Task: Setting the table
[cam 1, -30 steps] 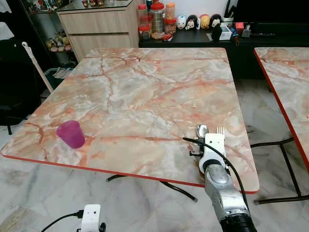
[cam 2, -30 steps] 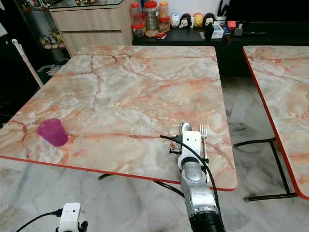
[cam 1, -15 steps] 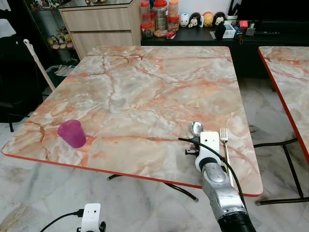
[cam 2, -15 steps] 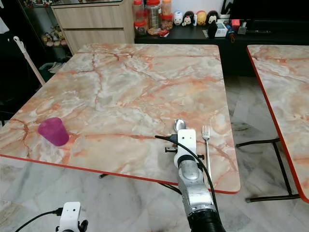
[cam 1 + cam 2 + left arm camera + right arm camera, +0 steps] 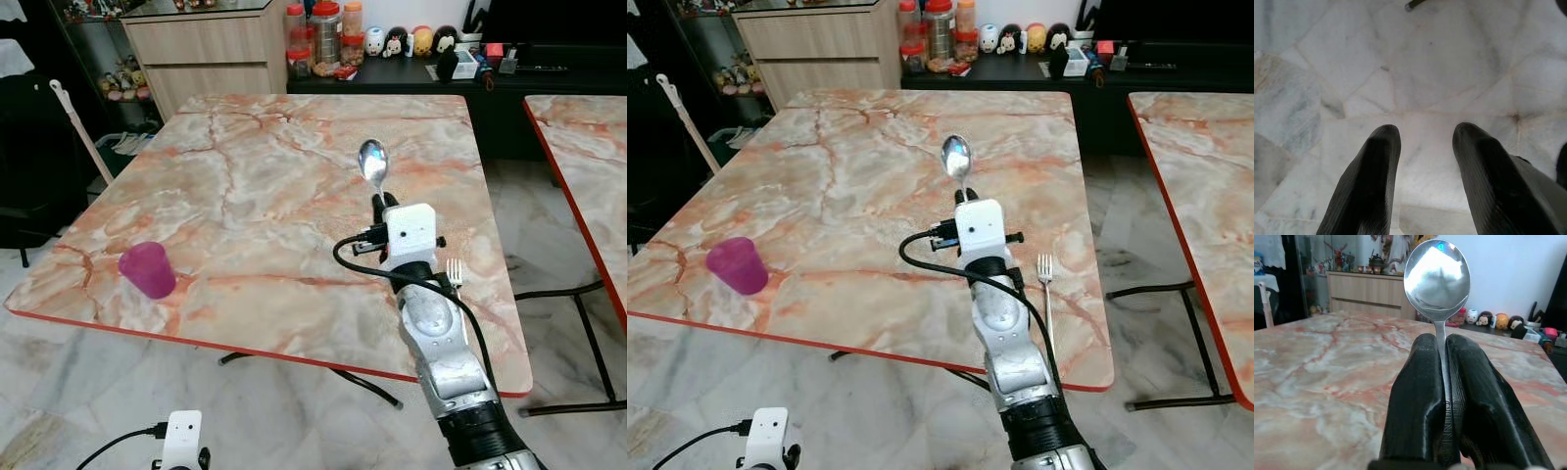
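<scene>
The left gripper [image 5: 1422,161] hangs low over the pale tiled floor [image 5: 1430,63], its two black fingers spread apart with nothing between them. Above the near right part of the marble table [image 5: 265,196], the right gripper [image 5: 1444,377] is raised with its fingers pressed tight on the handle of a spoon [image 5: 372,162], whose shiny bowl stands upright above them. A fork [image 5: 1045,284] lies flat on the table beside that arm, near the right edge. A purple cup [image 5: 147,270] sits near the left front corner. Jars and small figurines [image 5: 392,41] line the dark sideboard beyond.
</scene>
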Controlling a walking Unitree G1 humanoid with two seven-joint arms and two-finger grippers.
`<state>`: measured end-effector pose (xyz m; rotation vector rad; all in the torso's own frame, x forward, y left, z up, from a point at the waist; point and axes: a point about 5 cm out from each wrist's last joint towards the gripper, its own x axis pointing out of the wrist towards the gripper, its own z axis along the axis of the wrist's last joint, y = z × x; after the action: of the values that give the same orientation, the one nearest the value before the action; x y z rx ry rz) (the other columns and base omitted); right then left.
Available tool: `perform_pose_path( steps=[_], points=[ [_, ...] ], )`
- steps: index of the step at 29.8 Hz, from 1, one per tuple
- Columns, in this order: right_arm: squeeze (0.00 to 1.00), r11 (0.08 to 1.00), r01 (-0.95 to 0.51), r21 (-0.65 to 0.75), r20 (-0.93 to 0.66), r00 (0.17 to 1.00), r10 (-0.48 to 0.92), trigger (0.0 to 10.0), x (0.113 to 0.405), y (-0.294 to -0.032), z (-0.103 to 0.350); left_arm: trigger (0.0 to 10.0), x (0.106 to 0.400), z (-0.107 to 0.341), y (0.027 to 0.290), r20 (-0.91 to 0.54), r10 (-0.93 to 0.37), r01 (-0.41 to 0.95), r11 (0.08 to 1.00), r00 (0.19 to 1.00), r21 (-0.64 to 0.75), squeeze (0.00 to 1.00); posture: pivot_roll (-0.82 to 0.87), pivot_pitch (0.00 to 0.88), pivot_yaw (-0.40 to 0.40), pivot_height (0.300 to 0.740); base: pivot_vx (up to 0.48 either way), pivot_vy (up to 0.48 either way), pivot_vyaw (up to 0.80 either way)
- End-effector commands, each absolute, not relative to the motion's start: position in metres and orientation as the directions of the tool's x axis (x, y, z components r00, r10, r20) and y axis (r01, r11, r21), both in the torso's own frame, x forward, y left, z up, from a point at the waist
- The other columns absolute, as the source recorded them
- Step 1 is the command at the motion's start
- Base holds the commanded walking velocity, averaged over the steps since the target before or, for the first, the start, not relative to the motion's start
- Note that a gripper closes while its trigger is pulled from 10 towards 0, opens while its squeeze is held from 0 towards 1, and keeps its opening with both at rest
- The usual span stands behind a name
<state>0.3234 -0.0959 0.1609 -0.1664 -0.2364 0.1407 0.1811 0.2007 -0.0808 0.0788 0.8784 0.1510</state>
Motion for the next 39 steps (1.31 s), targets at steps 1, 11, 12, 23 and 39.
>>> perform_pose_path(
  steps=[1, 11, 12, 23, 39],
  points=[
    [0.0, 0.975, -0.125, -0.185, 0.224, 0.961, 0.166, 10.0, 0.323, -0.095, 0.16, 10.0, 0.175, -0.083, 0.207, -0.77, 0.187, -0.084, 0.982, 0.61, 0.172, 0.0, 0.01, 0.034, 0.082, 0.74, 0.0, 0.0, 0.0],
    [0.0, 0.976, -0.042, -0.216, 0.172, 0.982, 0.08, 10.0, 0.329, -0.111, 0.152, 10.0, 0.173, -0.082, 0.216, -0.757, 0.237, -0.116, 0.971, 0.609, 0.211, 0.0, 0.01, 0.033, 0.083, 0.74, 0.0, -0.409, 0.0],
    [0.0, 0.978, -0.04, -0.203, 0.172, 0.982, 0.076, 10.0, 0.33, -0.112, 0.152, 10.0, 0.174, -0.081, 0.216, -0.755, 0.238, -0.118, 0.97, 0.611, 0.21, 0.0, 0.01, 0.032, 0.083, 0.74, 0.0, -0.341, 0.0],
    [0.0, 0.981, -0.017, -0.192, 0.197, 0.979, 0.055, 10.0, 0.333, -0.118, 0.157, 10.0, 0.177, -0.08, 0.213, -0.751, 0.229, -0.113, 0.973, 0.619, 0.203, 0.0, 0.0, 0.025, 0.084, 0.74, 0.0, -0.331, -0.3],
    [0.0, 0.98, -0.022, -0.198, 0.21, 0.976, 0.064, 10.0, 0.333, -0.115, 0.158, 10.0, 0.178, -0.081, 0.211, -0.751, 0.215, -0.095, 0.975, 0.624, 0.201, 0.0, -0.02, 0.0, 0.084, 0.74, 0.0, -0.312, 0.0]
  ],
)
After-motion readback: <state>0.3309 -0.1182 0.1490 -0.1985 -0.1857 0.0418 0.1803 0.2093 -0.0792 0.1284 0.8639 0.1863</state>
